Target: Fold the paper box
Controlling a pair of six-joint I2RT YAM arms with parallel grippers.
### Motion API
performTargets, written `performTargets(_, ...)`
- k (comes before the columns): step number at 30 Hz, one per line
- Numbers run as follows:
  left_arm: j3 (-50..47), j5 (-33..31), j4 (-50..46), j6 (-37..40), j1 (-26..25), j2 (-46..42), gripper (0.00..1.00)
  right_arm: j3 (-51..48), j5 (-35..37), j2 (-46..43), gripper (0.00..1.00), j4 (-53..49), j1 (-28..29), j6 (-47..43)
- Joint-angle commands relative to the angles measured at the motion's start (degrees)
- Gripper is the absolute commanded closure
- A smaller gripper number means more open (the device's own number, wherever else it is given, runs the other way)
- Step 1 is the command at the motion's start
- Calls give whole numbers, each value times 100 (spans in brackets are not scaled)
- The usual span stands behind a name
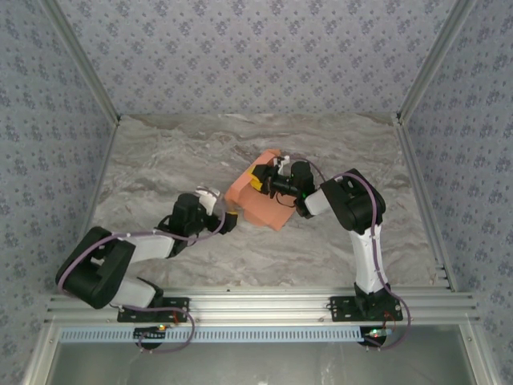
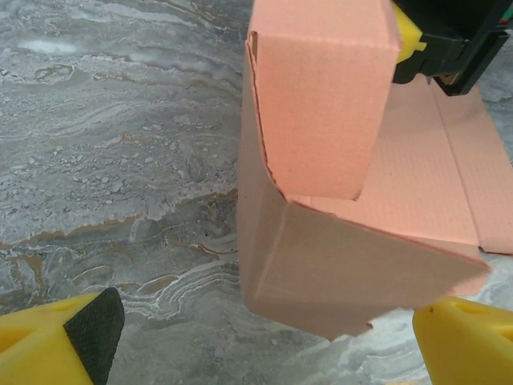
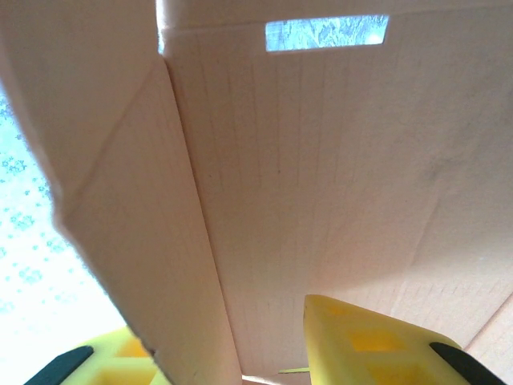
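Observation:
The paper box (image 1: 258, 200) is orange-salmon card, partly folded, lying on the marble table in the middle. In the left wrist view the paper box (image 2: 337, 265) shows a raised side wall and an upright flap. My left gripper (image 1: 228, 218) sits just off its near-left corner, open, its yellow fingers (image 2: 88, 329) wide apart with nothing between them. My right gripper (image 1: 260, 180) reaches in from the right over the box's far end. In the right wrist view a box wall (image 3: 160, 241) stands between its fingers (image 3: 369, 345), which are apart, and the right finger is clear of the card.
Aluminium frame rails (image 1: 264, 305) run along the near edge and up both sides. Patterned walls (image 1: 256, 56) close in the table. Bare marble (image 1: 160, 160) lies to the left and behind the box.

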Motion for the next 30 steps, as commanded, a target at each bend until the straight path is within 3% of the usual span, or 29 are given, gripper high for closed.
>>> performTargets(1, 301, -29, 268, 220, 19, 90, 5, -36, -105, -25, 66, -232, 25, -91)
performTargets(11, 572, 537, 243, 419, 21, 300, 19, -78, -78, -21, 67, -224, 16, -85)
performTargets(17, 457, 949, -138, 333, 17, -331, 1, -129, -128, -51, 67, -213, -14, -100)
performTargets(19, 342, 641, -390, 176, 22, -678, 1, -157, -128, -44, 68, -222, -28, -108)
performTargets(23, -596, -551, 210, 137, 65, -1439, 1, -148, -121, -40, 69, -213, -29, -107)
performTargets(27, -660, -966, -522, 299, 215, -1950, 1, -70, -207, -30, 70, -254, -46, -103)
performTargets(30, -1095, -852, -18, 339, 236, -2233, 1, -34, -283, -8, 70, -321, -82, -100)
